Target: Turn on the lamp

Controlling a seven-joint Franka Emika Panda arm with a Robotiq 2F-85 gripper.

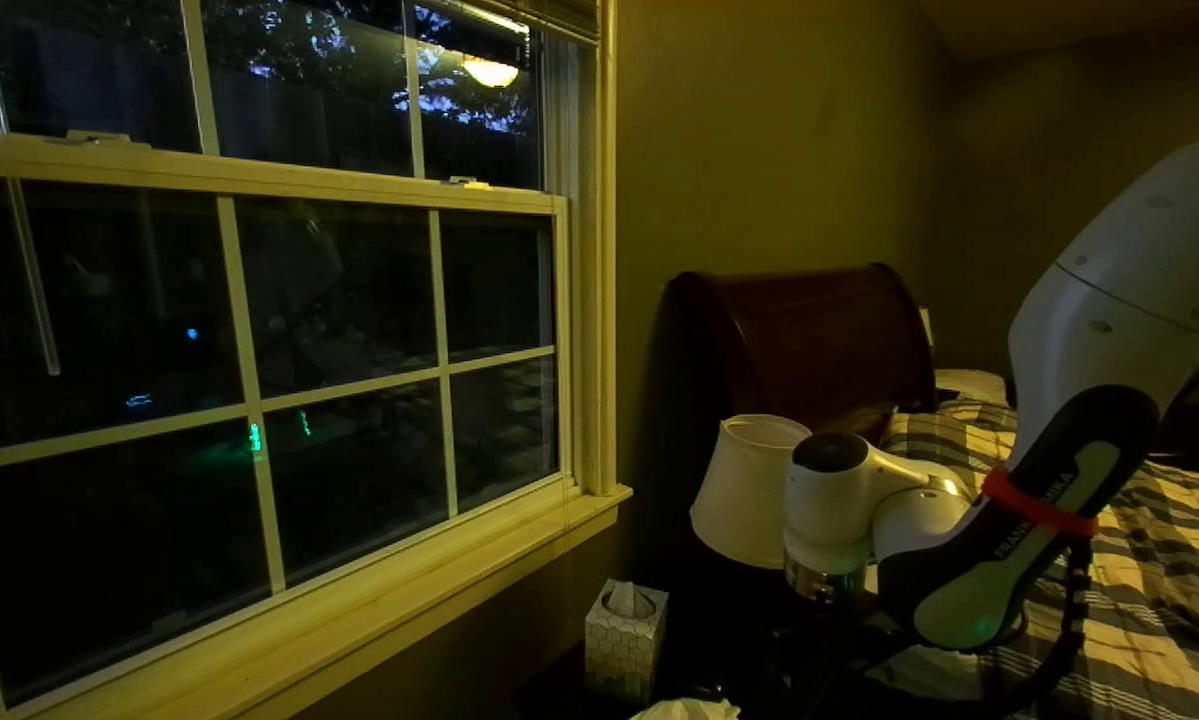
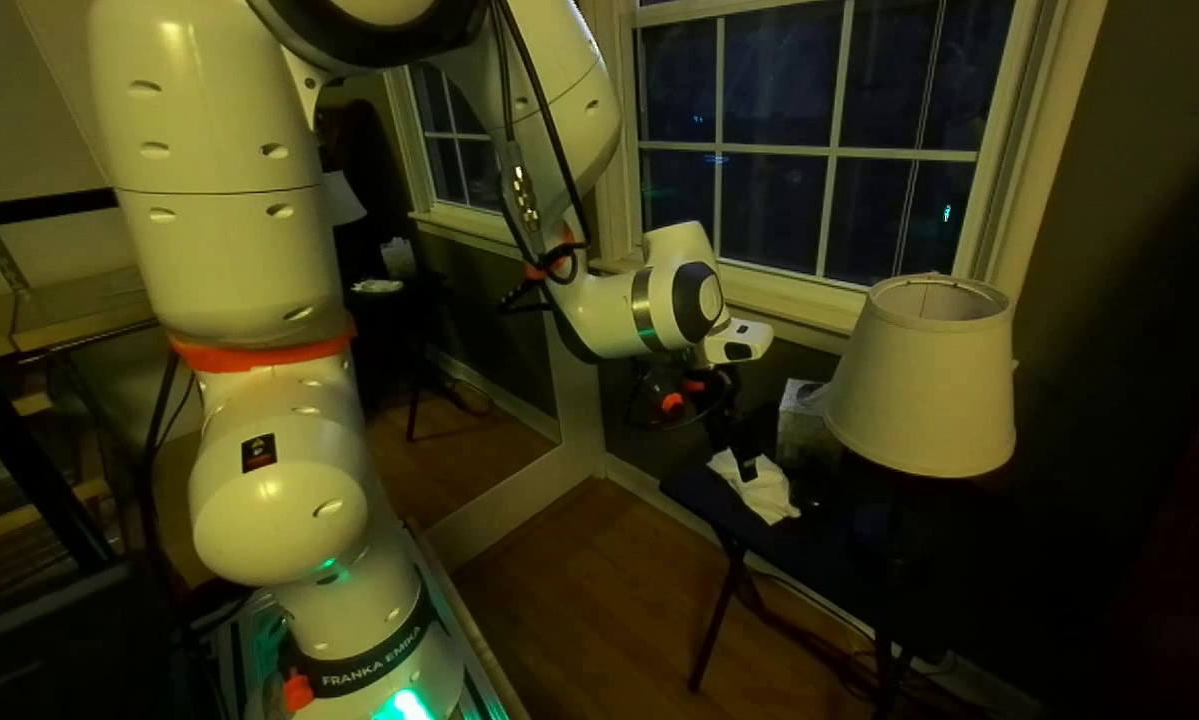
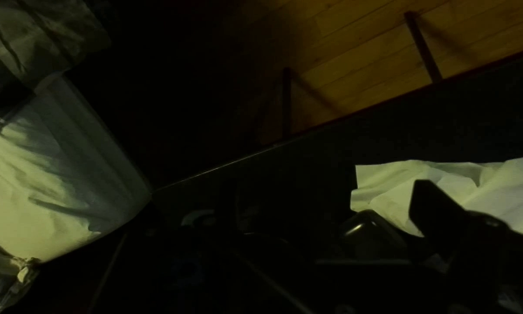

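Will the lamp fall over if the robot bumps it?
The lamp might tip if bumped high, since its wide shade sits above the table. The shade is probably light and easily dented: it looks thin around its open top. Below, it's too dark to judge.

Arm [image 2: 244,250], one, white with black sections, bent; forearm [image 2: 581,110] sloping downward; wrist [image 2: 681,300] angled below it; gripper [image 2: 739,445] pointing down; fingers [image 3: 433,213] spread apart.

I read FRANKA EMIKA on the black band [image 2: 367,655] at the foot of the robot arm [image 2: 239,260]. Farther along, a red strap [image 1: 1037,507] cuts across more lettering [image 1: 1015,541]: FRANK shows on one side, MIKA on the other. A small dark label [image 2: 259,453] above that band is too tiny for me.
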